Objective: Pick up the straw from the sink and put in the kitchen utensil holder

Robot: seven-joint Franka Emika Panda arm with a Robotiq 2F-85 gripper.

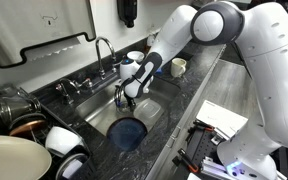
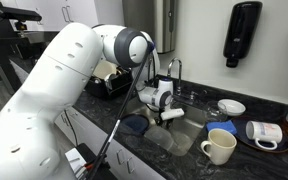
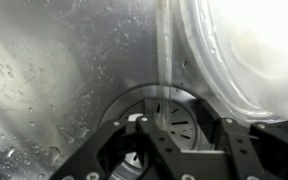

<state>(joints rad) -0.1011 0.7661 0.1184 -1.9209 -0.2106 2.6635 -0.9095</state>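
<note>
Clear thin plastic straw (image 3: 164,55) lies on the floor of the rectangular stainless-steel sink (image 3: 64,70), running from twelve o'clock down to the round drain (image 3: 170,112); my black gripper (image 3: 174,130) hovers there at six o'clock, fingers apart

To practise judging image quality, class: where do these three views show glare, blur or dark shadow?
Wrist view: glare washes out the upper right, droplets on the sink steel look fairly sharp, the gripper fingers are dark and soft. In an exterior view, the near plate looks out of focus and cropped.
</note>
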